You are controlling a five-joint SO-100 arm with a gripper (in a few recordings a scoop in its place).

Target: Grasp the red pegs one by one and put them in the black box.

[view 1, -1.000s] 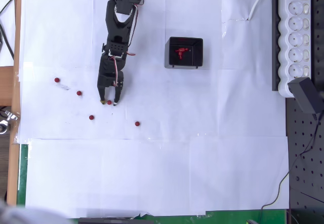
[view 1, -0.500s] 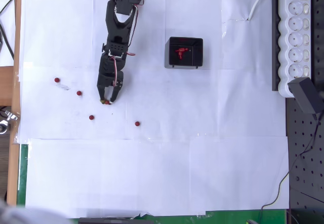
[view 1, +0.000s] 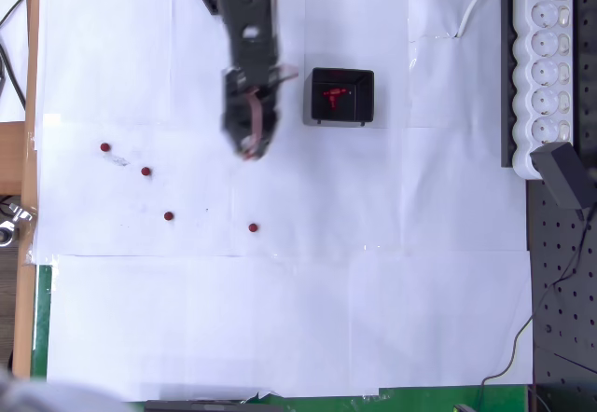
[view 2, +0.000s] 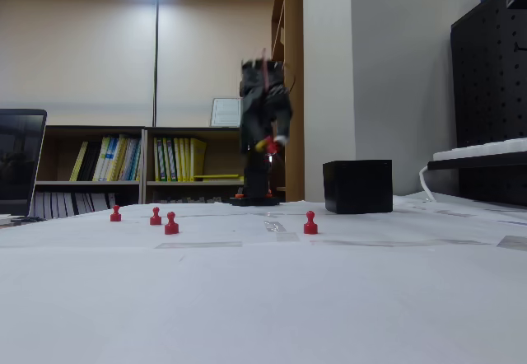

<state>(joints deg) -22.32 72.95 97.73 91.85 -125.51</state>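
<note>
Several small red pegs stand on the white paper: one (view 1: 105,147) far left, one (view 1: 145,171), one (view 1: 168,215) and one (view 1: 253,227); in the fixed view they stand in a row, the rightmost peg (view 2: 310,222) apart from the others. The black box (view 1: 341,96) sits right of the arm with red pegs inside; its side (view 2: 357,186) shows in the fixed view. My gripper (view 1: 250,149) is blurred by motion, left of the box and raised above the paper. In the fixed view the gripper (view 2: 269,144) is shut on a red peg, high above the table.
A white power strip (view 1: 546,67) and a black perforated board (view 1: 564,272) line the right side. The table's wooden edge (view 1: 28,198) runs down the left. A dark laptop screen (view 2: 20,162) stands at the left in the fixed view.
The gripper shut on the peg between its fingers, lifted it off the paper and swung right towards the black box. That peg's spot on the paper is now bare.
</note>
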